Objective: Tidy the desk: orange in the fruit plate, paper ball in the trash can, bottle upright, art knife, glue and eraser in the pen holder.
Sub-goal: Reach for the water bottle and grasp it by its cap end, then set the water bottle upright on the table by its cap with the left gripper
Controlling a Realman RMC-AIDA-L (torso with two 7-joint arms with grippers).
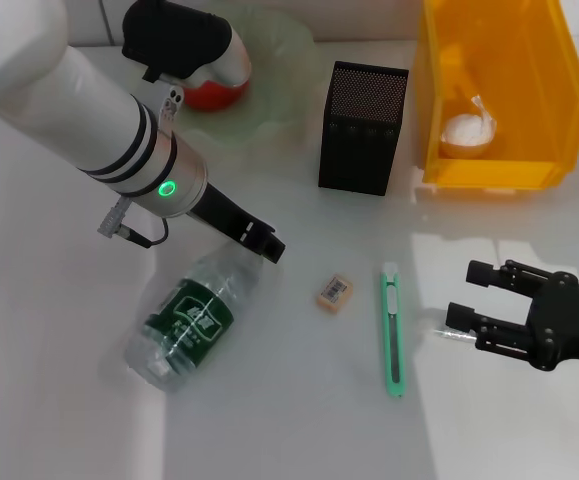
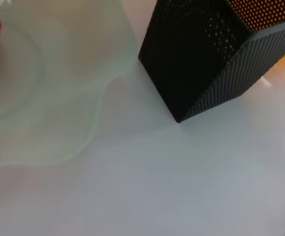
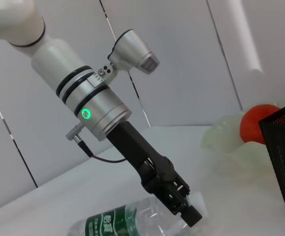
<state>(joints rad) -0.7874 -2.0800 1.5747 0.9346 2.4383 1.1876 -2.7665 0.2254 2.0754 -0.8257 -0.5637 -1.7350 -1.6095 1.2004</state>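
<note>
One clear plastic bottle with a green label lies on its side on the white surface, its neck pointing toward the back. The left hand sits right at that neck; in the right wrist view its dark fingers close around the bottle's white cap end, about to pinch it (the head view hides the exact gap).

Just beside the bottle lies one small tan eraser with a barcode sticker, and next to that one slim green art knife, lying lengthwise. The right hand hovers low near the knife, apart from it, black fingers spread wide.

Further back stands one black mesh pen holder, square and upright; what is inside cannot be made out. Beside it, one pale green glassy fruit plate with a wavy rim holds a single orange, partly hidden by the left arm. On the other side of the holder, one yellow plastic bin serves as the trash can and contains one crumpled white paper ball.
</note>
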